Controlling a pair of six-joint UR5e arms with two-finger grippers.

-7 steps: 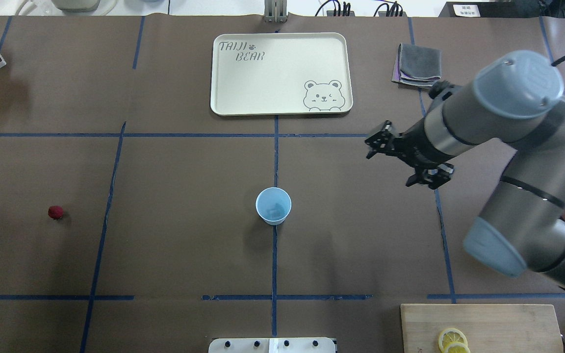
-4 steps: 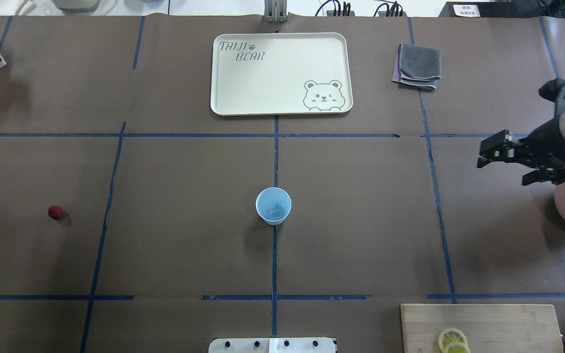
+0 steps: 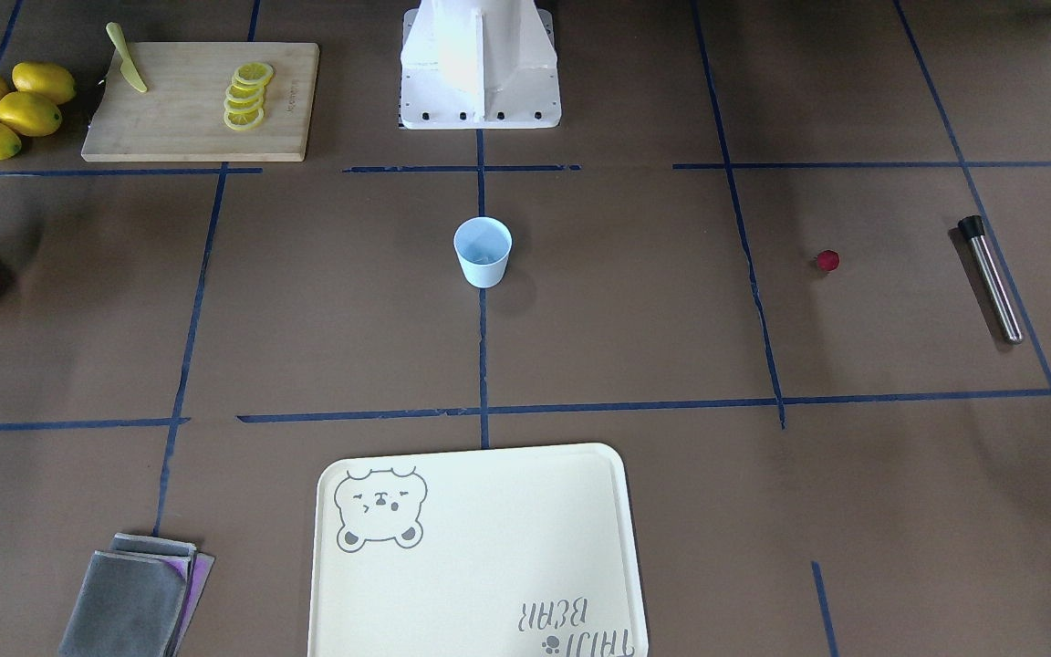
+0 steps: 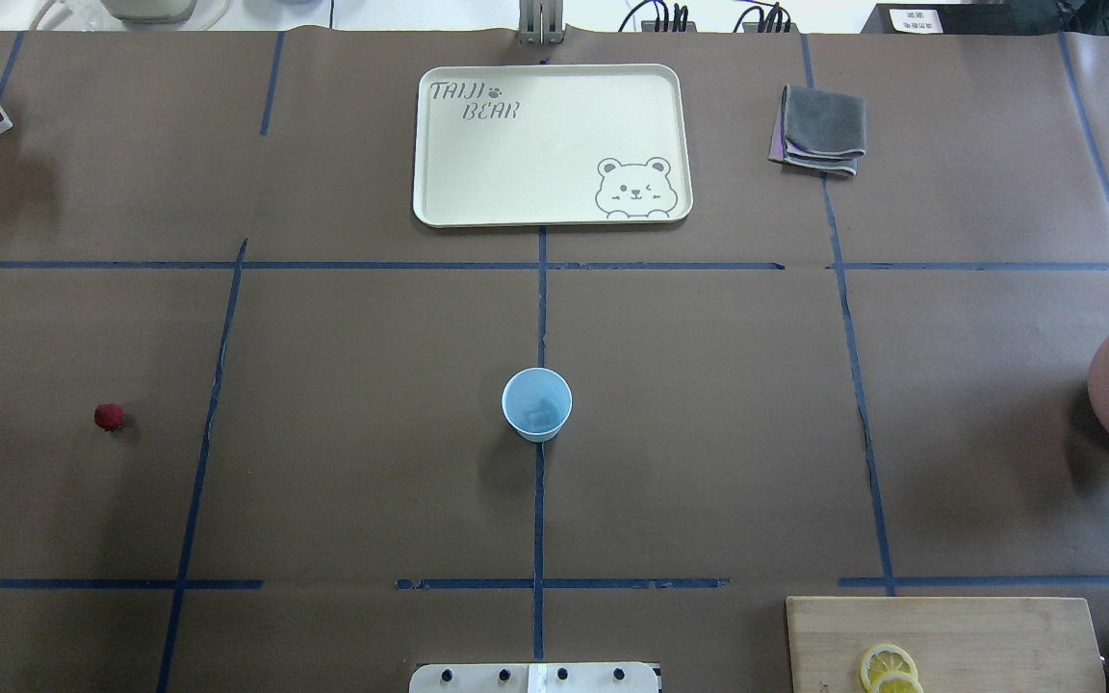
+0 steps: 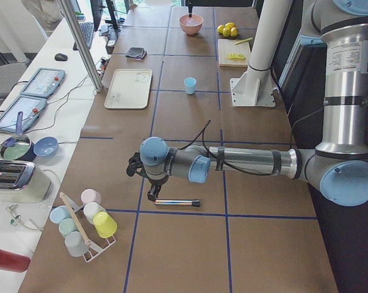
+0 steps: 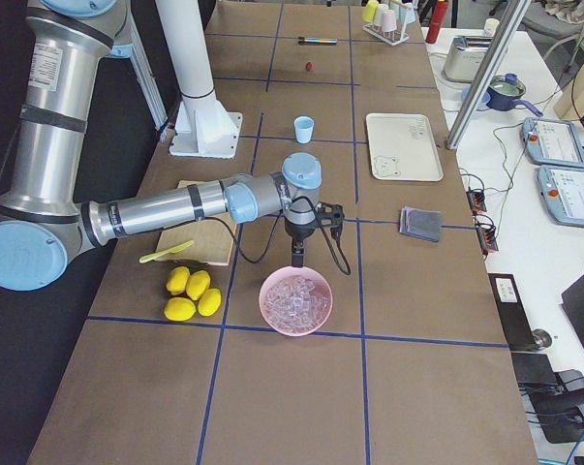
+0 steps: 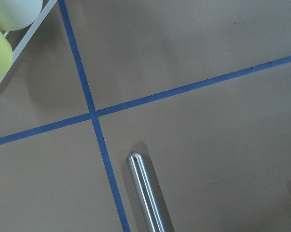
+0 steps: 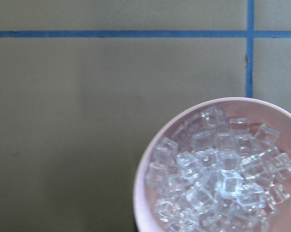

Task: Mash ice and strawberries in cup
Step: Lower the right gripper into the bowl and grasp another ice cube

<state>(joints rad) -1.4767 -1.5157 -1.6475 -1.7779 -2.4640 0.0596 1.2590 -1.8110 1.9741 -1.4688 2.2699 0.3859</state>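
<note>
A table [image 4: 323, 337] covered in brown paper is divided into squares by blue tape lines. The small pale-blue tapered cup [image 4: 536, 404] is set upright on the centre line, well apart from everything else. The small dark-red berry [image 4: 109, 417] is left lying on bare paper far out on the robot's left. The clear ice chunks [image 8: 217, 174] are heaped in a round pink bowl [image 8: 140, 193] at the robot's right end. The right gripper [image 6: 297, 257] is held just above that bowl's near rim; it is wide open. The left gripper [image 5: 151, 194] is poised over a steel rod [image 3: 995, 283], likewise wide open. A cream bear-printed tray [image 4: 439, 144], a folded grey cloth [image 4: 819, 125] and a wooden board [image 3: 179, 100] with lemon slices [image 3: 245, 96] are spread around. A white bench [image 5: 37, 91] is seen alongside.
</note>
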